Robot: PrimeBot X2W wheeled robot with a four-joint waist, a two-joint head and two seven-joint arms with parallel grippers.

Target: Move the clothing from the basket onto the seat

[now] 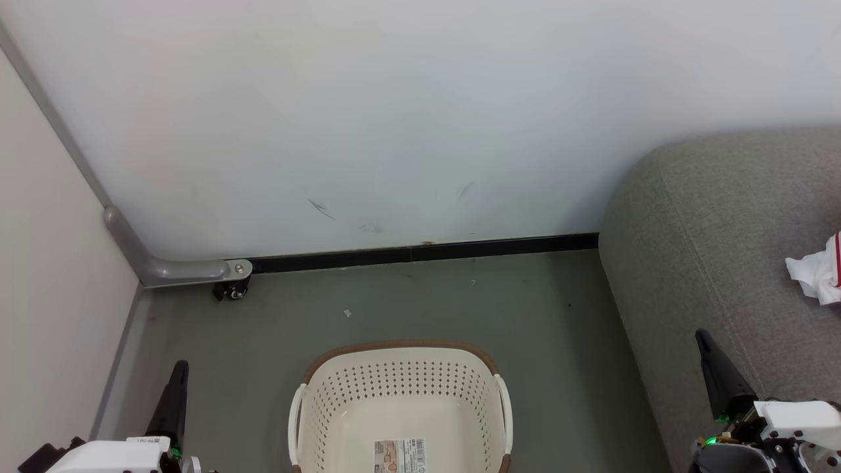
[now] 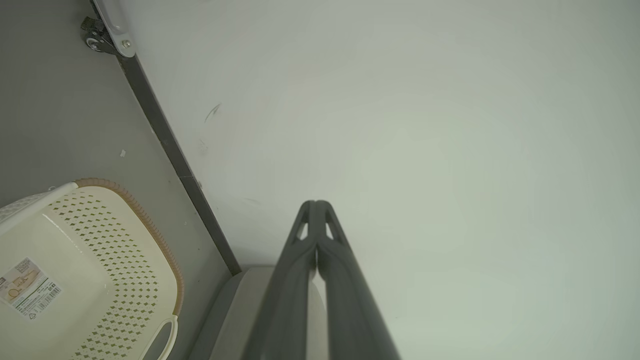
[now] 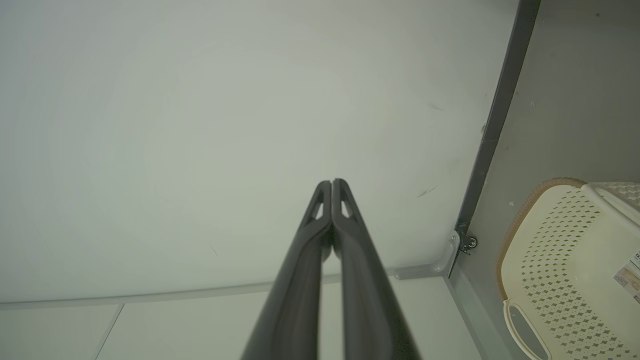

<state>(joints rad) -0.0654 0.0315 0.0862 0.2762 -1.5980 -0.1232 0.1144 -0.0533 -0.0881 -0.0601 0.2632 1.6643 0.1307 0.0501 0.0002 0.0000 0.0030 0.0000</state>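
With white-and-red soft clothing [image 1: 818,274] on the large grey fabric seat [image 1: 709,217] at 3 o'clock, the left gripper [image 1: 180,366] and right gripper [image 1: 702,336], both pinched shut and empty, should just verify the oval cream perforated plastic basket [image 1: 401,387] at 6 o'clock is bare.

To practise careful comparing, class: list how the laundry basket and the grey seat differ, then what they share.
The basket is cream perforated plastic with a brown rim; the seat is plain grey fabric. The basket is far smaller than the seat. The basket's visible inside shows a paper label; the seat bears crumpled white-and-red cloth. Both have rounded corners and stand on the floor.
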